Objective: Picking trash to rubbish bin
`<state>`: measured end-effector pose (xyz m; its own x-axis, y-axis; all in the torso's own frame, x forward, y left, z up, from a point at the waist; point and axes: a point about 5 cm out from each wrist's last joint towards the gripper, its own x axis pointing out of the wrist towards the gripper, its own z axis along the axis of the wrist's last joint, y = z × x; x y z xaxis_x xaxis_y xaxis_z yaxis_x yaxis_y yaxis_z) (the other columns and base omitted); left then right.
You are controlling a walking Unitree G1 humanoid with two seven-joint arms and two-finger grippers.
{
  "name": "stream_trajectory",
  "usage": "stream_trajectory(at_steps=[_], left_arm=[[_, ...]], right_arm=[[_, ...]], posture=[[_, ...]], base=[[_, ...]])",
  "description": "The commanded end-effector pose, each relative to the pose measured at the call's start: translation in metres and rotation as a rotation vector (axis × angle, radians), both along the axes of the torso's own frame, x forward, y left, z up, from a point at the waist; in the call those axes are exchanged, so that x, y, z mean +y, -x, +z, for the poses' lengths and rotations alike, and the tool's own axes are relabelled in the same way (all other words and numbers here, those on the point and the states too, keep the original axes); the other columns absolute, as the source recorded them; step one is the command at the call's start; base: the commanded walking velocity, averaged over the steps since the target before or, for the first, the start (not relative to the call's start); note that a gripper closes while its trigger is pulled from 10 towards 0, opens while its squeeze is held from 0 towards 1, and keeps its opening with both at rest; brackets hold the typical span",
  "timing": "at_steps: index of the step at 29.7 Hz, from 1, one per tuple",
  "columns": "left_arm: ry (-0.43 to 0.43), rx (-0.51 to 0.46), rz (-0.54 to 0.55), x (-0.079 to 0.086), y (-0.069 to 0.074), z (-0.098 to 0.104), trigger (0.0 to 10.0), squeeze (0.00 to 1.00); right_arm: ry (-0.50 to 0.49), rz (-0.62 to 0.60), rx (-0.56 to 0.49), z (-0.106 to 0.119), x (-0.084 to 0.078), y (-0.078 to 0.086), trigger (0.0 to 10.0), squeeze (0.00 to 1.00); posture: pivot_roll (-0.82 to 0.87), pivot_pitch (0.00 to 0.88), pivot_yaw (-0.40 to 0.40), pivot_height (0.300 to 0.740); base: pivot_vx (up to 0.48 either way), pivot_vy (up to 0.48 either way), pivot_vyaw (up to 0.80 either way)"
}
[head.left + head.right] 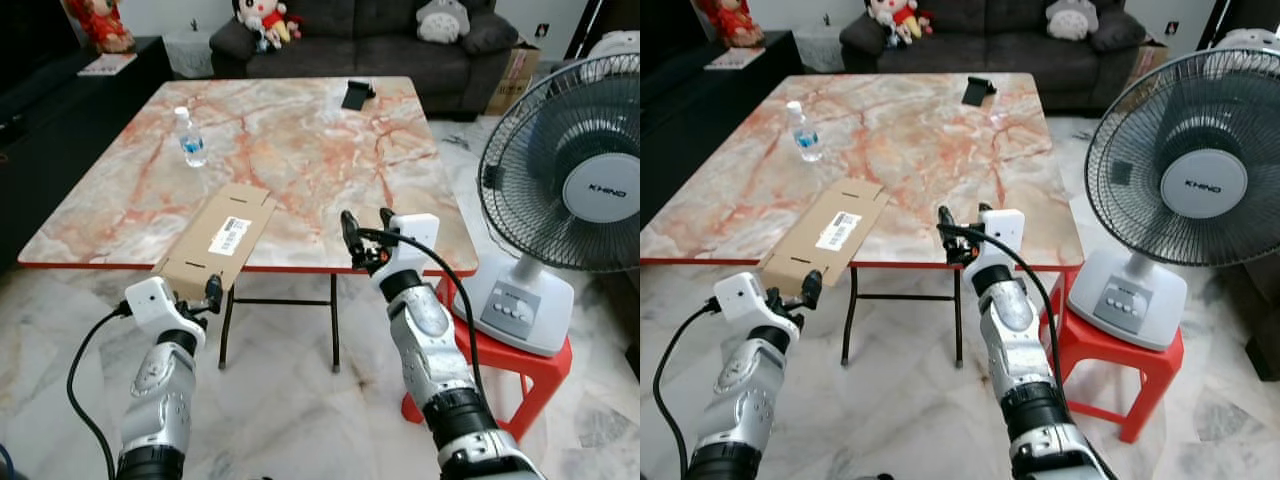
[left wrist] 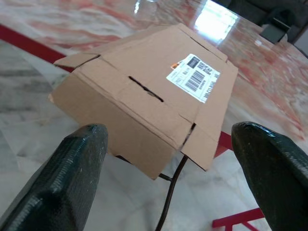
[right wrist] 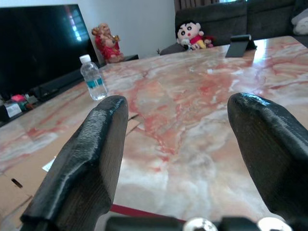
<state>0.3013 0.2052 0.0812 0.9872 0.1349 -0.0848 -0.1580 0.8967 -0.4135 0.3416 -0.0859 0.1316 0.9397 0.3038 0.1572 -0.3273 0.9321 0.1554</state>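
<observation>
Partly off the near edge of the worktop (image 1: pixel 300 150) lies the flattened cardboard box (image 1: pixel 217 237), its near end overhanging the red rim toward my left side. It is plain brown, with a white barcode label (image 2: pixel 193 78) on its upper face, a short dark slot cut near the fold, and loose flaps at the corners; its underside I cannot see, and the label's print is too small to read. My left gripper (image 1: pixel 205 298) hangs just below and in front of that overhanging end, jaws spread wide and released, the box sitting between the two fingers (image 2: pixel 72 163) in the left wrist view but not touched by them. In the head views the left fingertips are small and dark against the box's shadow, so their exact gap is hard to judge there.

My right gripper (image 1: pixel 366 232) is raised at the near edge of the worktop, further right and apart from the box, jaws likewise parted and holding nothing. A black cable runs along that forearm.

Farther back on the marble-patterned top stands a small water bottle (image 1: pixel 191 139) with a blue label, upright, and near the far edge a dark phone stand (image 1: pixel 355 94). To my right a standing fan (image 1: pixel 580 190) rests on a red plastic stool (image 1: pixel 500 370), its cage cut off by the frame. Behind the worktop is a dark sofa (image 1: pixel 370 40) with plush toys, only partly in view.
</observation>
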Motion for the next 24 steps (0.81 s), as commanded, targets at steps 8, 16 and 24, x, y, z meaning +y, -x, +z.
stream_trajectory(at_steps=[8,16,24], left_arm=[[0.106,0.016,0.048,-0.002,0.01,-0.01,10.0,0.0],[0.195,0.032,0.113,0.006,0.002,-0.017,10.0,0.0],[0.247,0.037,0.154,0.012,-0.01,-0.016,10.0,0.0]], right_arm=[[0.015,0.005,-0.011,0.003,-0.004,0.004,10.0,0.0],[0.014,0.013,-0.006,0.003,-0.003,0.011,10.0,0.0],[0.021,0.003,-0.005,0.004,-0.009,0.014,10.0,0.0]], posture=[[0.07,0.131,0.03,0.74],[0.06,0.142,0.025,0.74],[0.04,0.168,0.019,0.74]], base=[[0.0,0.0,0.0],[0.0,0.0,0.0],[0.0,0.0,0.0]])
